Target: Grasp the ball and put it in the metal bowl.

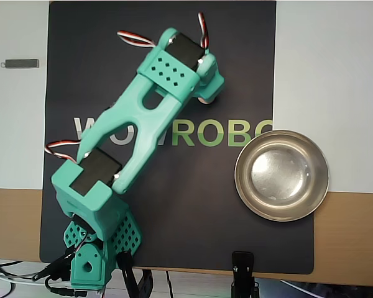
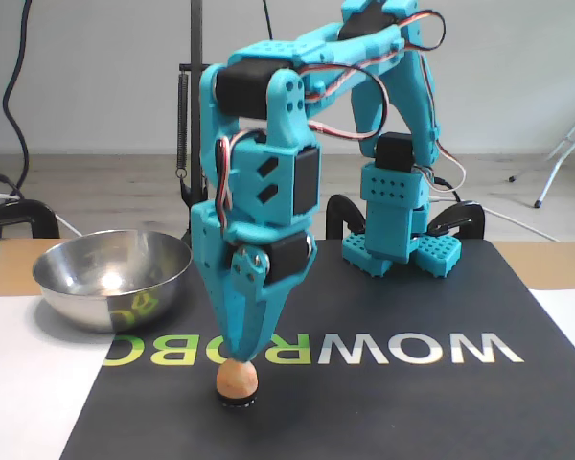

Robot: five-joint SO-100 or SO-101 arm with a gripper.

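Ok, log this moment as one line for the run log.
phase: reach | pincer: shut, tips right above ball | ball: on small dark stand on mat, not grasped | metal bowl: empty, left in fixed view

Even, bright daylight in both views. Soft shadows under arm (image 2: 268, 192). Glare spot inside bowl (image 2: 110, 280); mirror sheen on its bottom overhead (image 1: 281, 175). Focus mostly sharp, slight softness.

A shiny, mirror-like steel finish is shown by the metal bowl (image 2: 112, 277); matt teal plastic by the arm (image 2: 268, 182); the ball (image 2: 236, 376) looks smooth, the mat (image 1: 193, 205) dark and matt
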